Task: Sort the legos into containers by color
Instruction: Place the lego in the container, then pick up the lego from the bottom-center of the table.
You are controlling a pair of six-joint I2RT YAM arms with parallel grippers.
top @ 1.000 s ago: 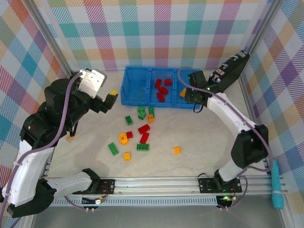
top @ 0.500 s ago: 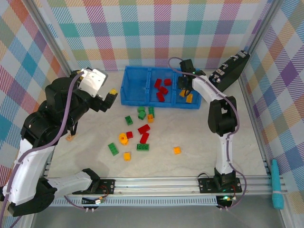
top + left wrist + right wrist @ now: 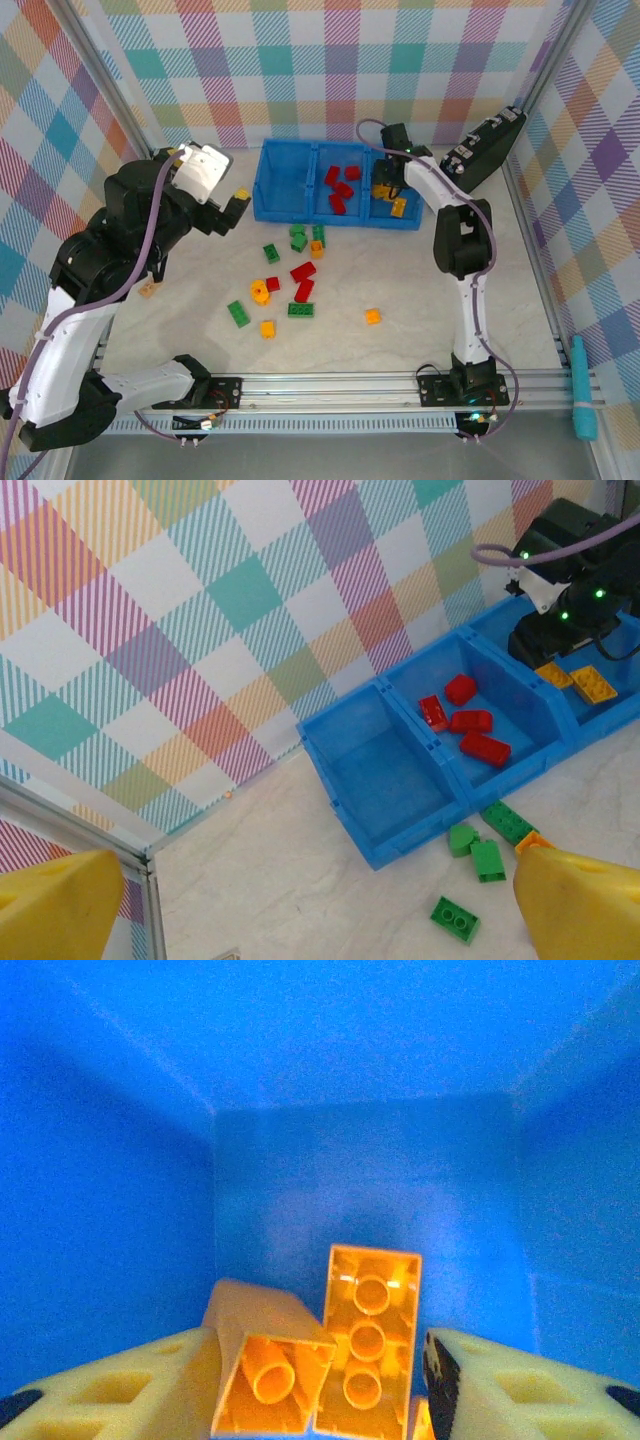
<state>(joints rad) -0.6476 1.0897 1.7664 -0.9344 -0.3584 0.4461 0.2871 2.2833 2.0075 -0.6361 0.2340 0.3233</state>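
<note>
Since a second ago my right arm has swung in over the long blue plastic bin (image 3: 290, 212). My right gripper (image 3: 322, 1345) now sits low in the right-hand compartment (image 3: 350, 1160), released, fingers parted. Two small yellow-orange studded plastic bricks (image 3: 368, 1350) lie between them, one underside up. Red bricks (image 3: 342, 188) lie in the middle compartment (image 3: 520, 705). Loose bricks (image 3: 303, 271) in green, red and yellow-orange dot the pale counter (image 3: 420, 290) before the bin. My left gripper (image 3: 318, 870) hangs wide apart, grasping nothing.

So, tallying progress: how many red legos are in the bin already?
4 red legos, all lying close together in the middle compartment; none appears hidden.
</note>
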